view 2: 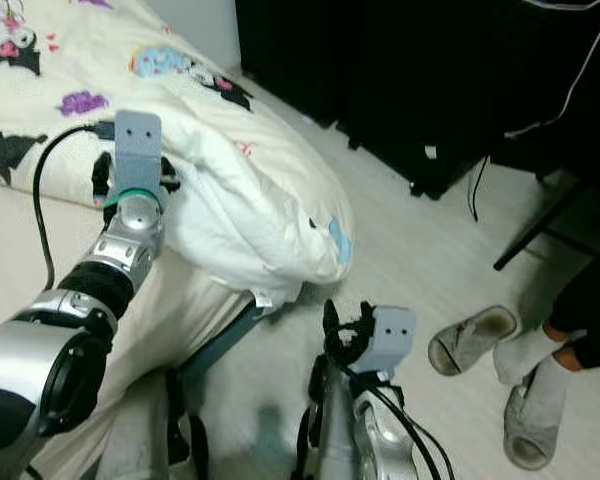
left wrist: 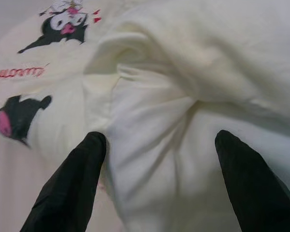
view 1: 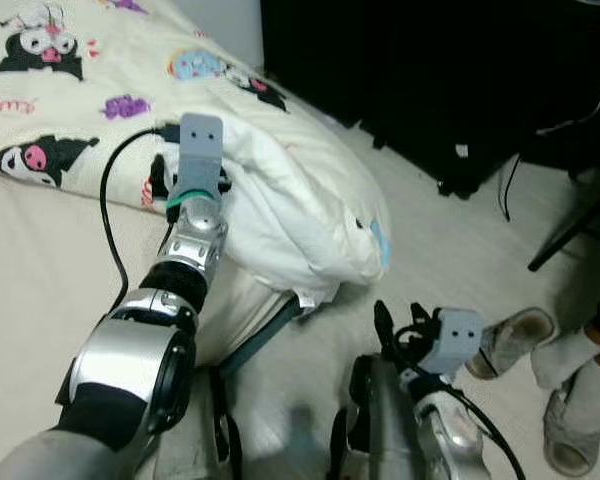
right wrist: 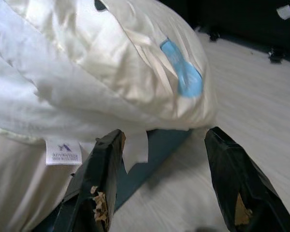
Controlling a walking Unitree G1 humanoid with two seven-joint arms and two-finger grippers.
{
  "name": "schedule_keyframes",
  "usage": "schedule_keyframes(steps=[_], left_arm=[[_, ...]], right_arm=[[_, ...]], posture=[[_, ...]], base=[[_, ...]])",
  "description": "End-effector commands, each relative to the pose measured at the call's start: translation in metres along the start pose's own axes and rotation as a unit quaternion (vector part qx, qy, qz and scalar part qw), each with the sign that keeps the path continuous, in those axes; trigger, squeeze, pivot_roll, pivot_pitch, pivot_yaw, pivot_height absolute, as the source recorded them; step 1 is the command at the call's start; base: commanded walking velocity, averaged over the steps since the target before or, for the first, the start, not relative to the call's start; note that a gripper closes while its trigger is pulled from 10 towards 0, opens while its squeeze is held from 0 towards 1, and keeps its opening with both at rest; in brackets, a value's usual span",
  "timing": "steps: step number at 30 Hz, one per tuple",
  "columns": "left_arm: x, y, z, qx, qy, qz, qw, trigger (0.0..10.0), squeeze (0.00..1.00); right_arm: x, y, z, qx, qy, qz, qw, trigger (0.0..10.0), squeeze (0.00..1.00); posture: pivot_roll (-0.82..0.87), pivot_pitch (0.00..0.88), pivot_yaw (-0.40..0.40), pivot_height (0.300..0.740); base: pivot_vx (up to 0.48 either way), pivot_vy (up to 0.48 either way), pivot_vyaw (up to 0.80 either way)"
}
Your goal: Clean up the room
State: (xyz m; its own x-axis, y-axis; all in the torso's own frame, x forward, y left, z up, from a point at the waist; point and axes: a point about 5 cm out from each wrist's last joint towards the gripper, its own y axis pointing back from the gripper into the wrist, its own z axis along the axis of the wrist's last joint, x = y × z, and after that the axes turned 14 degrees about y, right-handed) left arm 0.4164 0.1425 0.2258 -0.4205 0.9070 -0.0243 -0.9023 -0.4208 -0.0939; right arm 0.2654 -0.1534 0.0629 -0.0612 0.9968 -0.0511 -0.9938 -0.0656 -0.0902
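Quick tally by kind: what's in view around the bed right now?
Duvet: 1
Slippers, worn by a person: 2
Open grippers, left at the duvet, right low beside the bed: 2
Total: 5

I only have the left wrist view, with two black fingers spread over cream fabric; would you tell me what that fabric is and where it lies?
Observer: It is a bunched cream duvet hanging over the edge of the bed; the left gripper hovers open at its upper fold.
Operator: Thank you. Where is the other arm, if I may ask?
Observer: The right gripper is low by the floor, open, pointing at the duvet's overhanging corner with its white tag.
Operator: Is anyone nearby?
Observer: Yes, a person's feet in slippers stand on the floor to the robot's right.
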Motion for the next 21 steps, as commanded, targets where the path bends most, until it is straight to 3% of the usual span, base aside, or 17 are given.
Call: schedule_keyframes(steps=[1,3,4,5,6,7,8,21], left_arm=[[0.003,-0.002,0.001,-0.003,-0.004,0.014,1.0,10.0,0.0],[0.005,-0.003,0.005,-0.014,-0.012,0.02,1.0,10.0,0.0],[0.005,-0.004,0.007,-0.021,-0.019,0.022,0.999,8.9,0.0],[0.005,-0.004,0.007,-0.021,-0.019,0.022,0.999,8.9,0.0],[0.008,-0.006,0.009,-0.025,-0.029,0.027,0.999,1.3,0.0],[0.008,-0.006,0.009,-0.025,-0.031,0.028,0.999,1.3,0.0],[0.008,-0.006,0.008,-0.022,-0.034,0.025,0.999,0.0,0.0],[0.013,-0.008,0.002,-0.014,-0.066,0.018,0.998,0.0,0.0]], right_arm=[[0.004,0.01,-0.009,0.025,-0.008,0.0,1.0,10.0,0.0],[0.006,0.013,-0.009,0.029,-0.01,-0.001,1.0,10.0,0.0],[0.007,0.015,-0.009,0.031,-0.012,-0.002,0.999,10.0,0.0],[0.007,0.015,-0.009,0.031,-0.012,-0.002,0.999,10.0,0.0],[0.008,0.017,-0.008,0.034,-0.015,-0.004,0.999,10.0,0.0],[0.009,0.017,-0.007,0.035,-0.016,-0.004,0.999,10.0,0.0],[0.009,0.017,-0.006,0.036,-0.017,-0.005,0.999,10.0,0.0],[0.01,0.021,-0.004,0.047,-0.022,-0.006,0.999,10.0,0.0]], posture=[[-0.11,0.357,0.1,0.592],[-0.12,0.361,0.105,0.592],[-0.12,0.361,0.105,0.592],[-0.12,0.361,0.105,0.592],[-0.12,0.366,0.11,0.592],[-0.12,0.366,0.11,0.592],[-0.12,0.366,0.11,0.592],[-0.12,0.371,0.11,0.592]], base=[[0.0,0.0,0.0],[0.0,0.0,0.0],[0.0,0.0,0.0],[0.0,0.0,0.0],[0.0,0.0,0.0],[0.0,0.0,0.0],[0.0,0.0,0.0],[0.0,0.0,0.0]])
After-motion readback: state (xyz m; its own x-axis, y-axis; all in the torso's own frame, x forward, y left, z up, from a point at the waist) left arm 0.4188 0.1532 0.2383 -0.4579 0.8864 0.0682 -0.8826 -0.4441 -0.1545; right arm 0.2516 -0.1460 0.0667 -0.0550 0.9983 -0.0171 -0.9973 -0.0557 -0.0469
